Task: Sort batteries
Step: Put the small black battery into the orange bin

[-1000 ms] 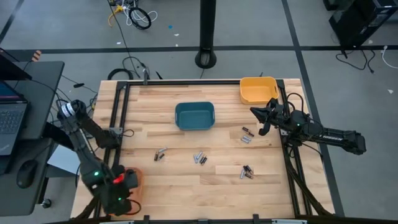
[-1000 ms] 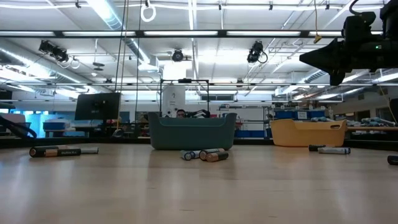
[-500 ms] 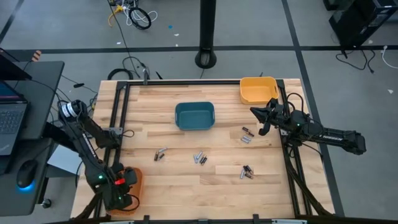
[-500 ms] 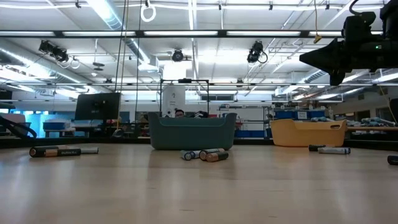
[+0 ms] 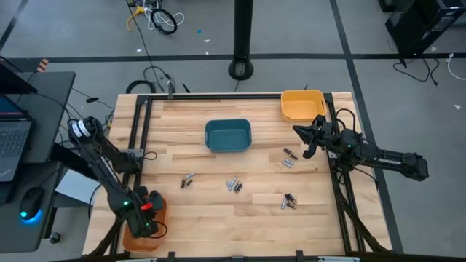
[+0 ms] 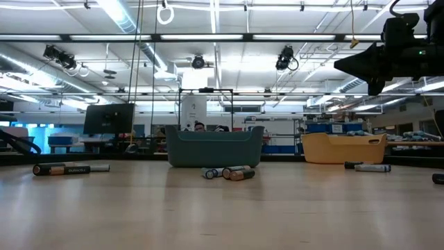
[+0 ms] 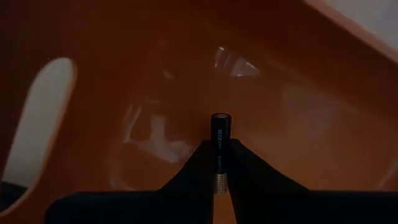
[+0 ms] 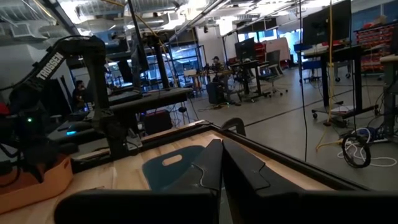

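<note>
- The cell [image 6: 70, 169] lying far left in the low view carries a label I read as DURACELL; on the dark battery [image 7: 220, 149] between my left fingers [image 7: 196, 171] there is small print along the side, too fine to read.
- On the other arm's link, seen from my right wrist, stands the word TROSSEN [image 8: 48, 70].
- My left gripper [image 5: 145, 220] is clenched on that battery, which points straight out past my fingertips, and I hold it down inside the orange bin [image 5: 154, 234] at the table's near left corner; orange wall fills everything ahead of it.
- My right gripper [image 5: 311, 137] hangs clenched and empty above the table's right side, just in front of the yellow bin [image 5: 302, 105].
- A few cells [image 5: 288, 159] lie just beside and below my right gripper; another group [image 5: 289, 201] lies nearer the front edge.
- A cluster [image 5: 234, 185] lies mid-table, between my two grippers, and a further group [image 5: 188, 180] lies nearer my left one.
- The teal bin [image 5: 228, 135] sits beyond the cluster, well apart from both grippers.
- Black frame rails [image 5: 140, 131] run along the table's edges beside each arm.
- A laptop [image 5: 13, 131] and a mouse [image 5: 30, 201] sit on a side desk to the left of my left arm.
</note>
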`<state>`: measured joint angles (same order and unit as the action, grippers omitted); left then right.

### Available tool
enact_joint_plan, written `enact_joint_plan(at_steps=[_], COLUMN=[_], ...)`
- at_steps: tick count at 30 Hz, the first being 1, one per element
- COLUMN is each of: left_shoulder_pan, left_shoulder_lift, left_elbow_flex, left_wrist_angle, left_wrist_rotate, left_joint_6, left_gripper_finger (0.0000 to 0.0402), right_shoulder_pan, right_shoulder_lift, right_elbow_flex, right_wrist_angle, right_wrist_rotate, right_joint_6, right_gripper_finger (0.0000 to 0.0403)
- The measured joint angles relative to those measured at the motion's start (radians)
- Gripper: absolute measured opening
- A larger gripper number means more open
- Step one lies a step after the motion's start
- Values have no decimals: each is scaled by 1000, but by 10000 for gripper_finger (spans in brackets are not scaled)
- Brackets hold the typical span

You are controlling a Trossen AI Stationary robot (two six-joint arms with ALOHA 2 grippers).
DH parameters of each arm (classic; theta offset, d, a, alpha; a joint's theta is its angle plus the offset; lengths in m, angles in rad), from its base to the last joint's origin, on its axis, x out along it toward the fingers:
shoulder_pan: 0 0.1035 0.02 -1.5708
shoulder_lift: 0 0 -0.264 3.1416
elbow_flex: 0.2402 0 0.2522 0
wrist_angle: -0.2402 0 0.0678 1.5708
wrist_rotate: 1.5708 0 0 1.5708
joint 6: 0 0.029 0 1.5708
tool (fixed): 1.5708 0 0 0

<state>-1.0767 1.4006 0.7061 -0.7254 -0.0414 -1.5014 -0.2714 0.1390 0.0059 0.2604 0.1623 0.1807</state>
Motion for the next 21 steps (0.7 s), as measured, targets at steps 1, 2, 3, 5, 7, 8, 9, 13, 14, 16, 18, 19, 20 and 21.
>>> enact_joint_plan(at_steps=[1, 2, 3, 5, 7, 8, 9, 13, 14, 16, 18, 19, 20, 21], left_shoulder_pan=[3, 5, 8, 11, 12, 12, 12, 13, 15, 20, 26, 29, 33, 36], left_shoulder_lift=[0, 0, 0, 0, 0, 0, 0, 0, 0, -1, 0, 0, 1, 1], left_elbow_flex=[-4, -6, -8, -10, -10, -10, -10, -10, -10, -9, -8, -3, 2, 9], left_wrist_angle=[1, -1, -1, 0, 1, 1, 2, 10, 20, 36, 50, 49, 47, 43], left_wrist_rotate=[0, 1, 2, 5, 10, 14, 20, 55, 66, 76, 76, 72, 70, 69], left_joint_6=[2, 2, 2, 2, 2, 2, 2, 2, 2, 2, 2, 4, 10, 20], left_gripper_finger=[31, 31, 31, 33, 38, 41, 45, 58, 60, 65, 68, 70, 72, 74], right_shoulder_pan=[0, 0, 0, 0, 0, 0, 0, 0, 0, 0, 0, 0, 0, 0], right_shoulder_lift=[0, 0, 0, 0, 0, 0, 0, 0, 0, 0, 0, 0, 0, 0], right_elbow_flex=[0, 0, 0, 0, 0, 0, 0, 0, 0, 0, 0, 0, 0, 0], right_wrist_angle=[0, 0, 0, 0, 0, 0, 0, 0, 0, 0, 0, 0, 0, 0], right_wrist_rotate=[0, 0, 0, 0, 0, 0, 0, 0, 0, 0, 0, 0, 0, 0], right_joint_6=[0, 0, 0, 0, 0, 0, 0, 0, 0, 0, 0, 0, 0, 0], right_gripper_finger=[23, 23, 23, 23, 23, 23, 23, 23, 23, 23, 23, 23, 23, 23])
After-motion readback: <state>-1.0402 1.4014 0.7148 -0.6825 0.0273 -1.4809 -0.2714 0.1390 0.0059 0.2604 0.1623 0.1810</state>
